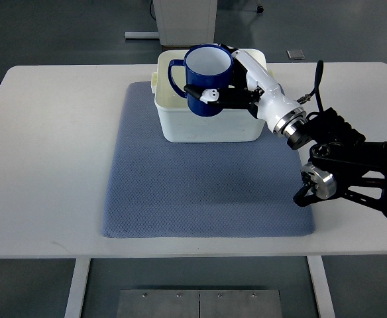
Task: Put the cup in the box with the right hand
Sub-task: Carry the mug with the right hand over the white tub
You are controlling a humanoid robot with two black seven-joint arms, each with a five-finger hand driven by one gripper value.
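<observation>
A blue cup (207, 78) hangs over the white box (207, 126), gripped by the robot's right hand (228, 89), whose fingers (210, 95) curl around the side of the cup nearest the camera. The cup stands upright, its long axis vertical and its open mouth facing up, showing a pale inner wall; its looped handle sticks out toward the box's left wall. The cup looks glossy and round, like glazed ceramic or hard plastic. The box is a smooth, rounded rectangular tub with a thick rim, seemingly plastic. It sits on the far part of a grey-blue mat (200, 192) with a fine woven or dimpled texture, which spreads from under the box toward the near edge of the white table (48, 165). The white and black arm (326, 142) reaches in from the right of the box, its dark joints and cables showing. Beyond the box lies a grey floor and the base of a pale cabinet (187, 20).
</observation>
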